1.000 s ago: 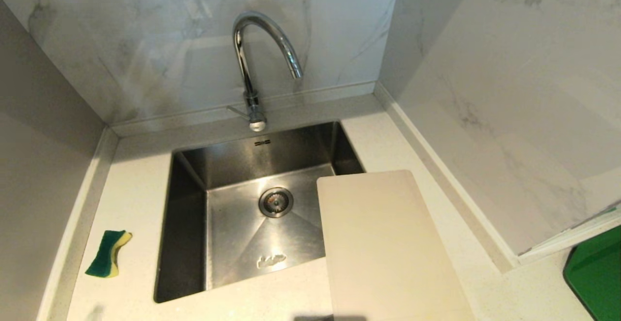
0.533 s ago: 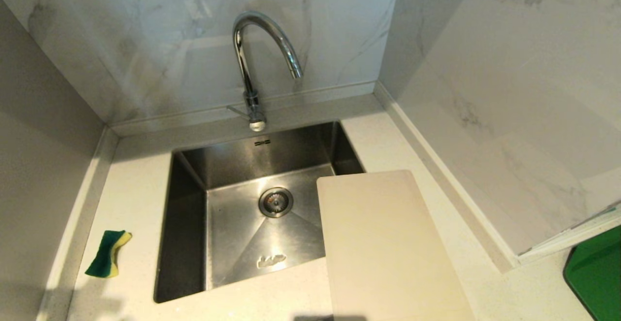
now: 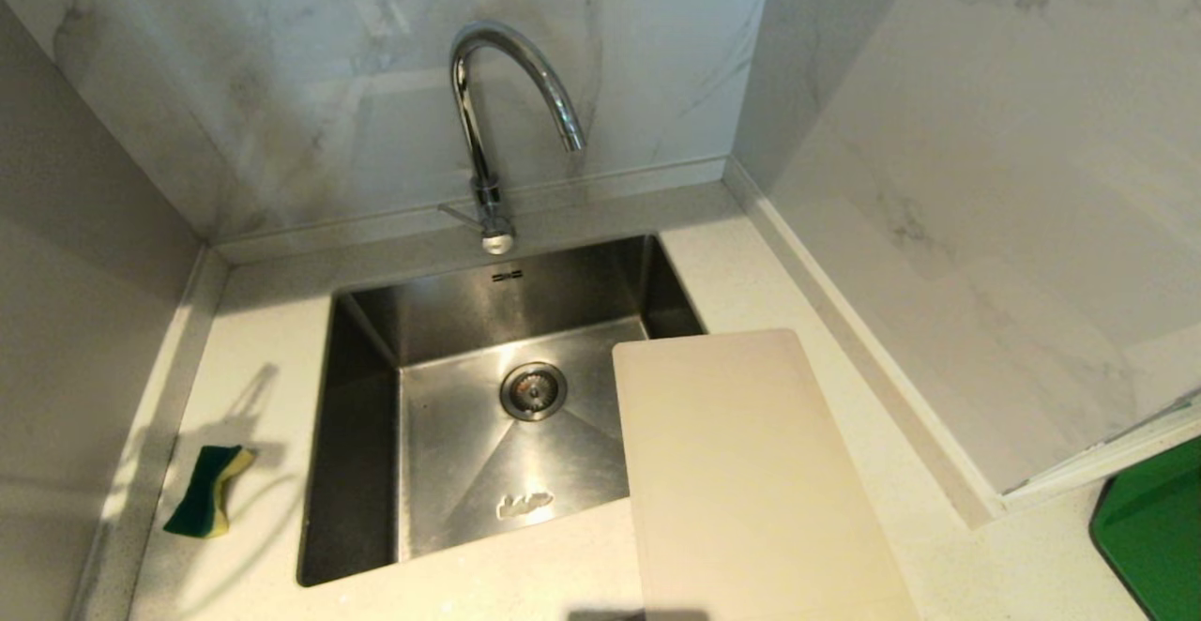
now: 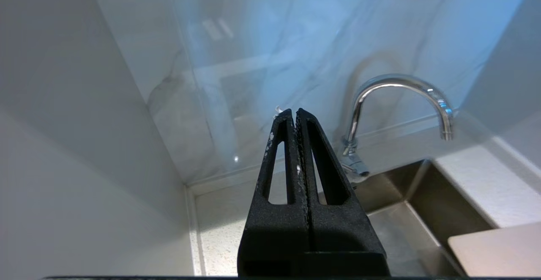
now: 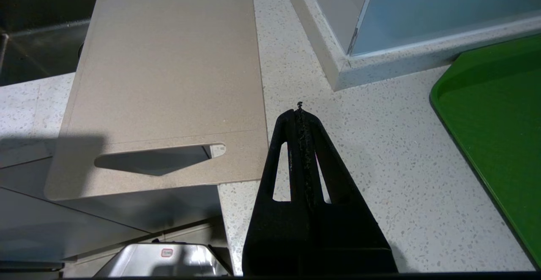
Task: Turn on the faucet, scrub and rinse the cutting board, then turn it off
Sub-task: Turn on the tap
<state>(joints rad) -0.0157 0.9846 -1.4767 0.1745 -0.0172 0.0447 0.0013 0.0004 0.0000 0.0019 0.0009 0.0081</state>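
Note:
The chrome gooseneck faucet (image 3: 488, 114) stands behind the steel sink (image 3: 366, 471), its thin lever (image 3: 458, 216) pointing left; no water runs. The cream cutting board (image 3: 741, 480) lies on the counter right of the sink, its far corner overhanging the basin. In the left wrist view, my left gripper (image 4: 294, 111) is shut and empty, raised over the left counter with the faucet (image 4: 397, 85) ahead to its right. In the right wrist view, my right gripper (image 5: 299, 111) is shut and empty over the counter beside the cutting board (image 5: 169, 68), near its handle slot (image 5: 156, 159). Neither arm shows in the head view.
A green-and-yellow sponge (image 3: 208, 490) lies on the counter left of the sink. A green tray (image 3: 1154, 527) sits at the far right. Marble walls close in behind and on the right, a plain grey panel on the left.
A shadow of the left arm has spread up across the counter over the sponge. The faucet, cutting board and sponge have not moved.

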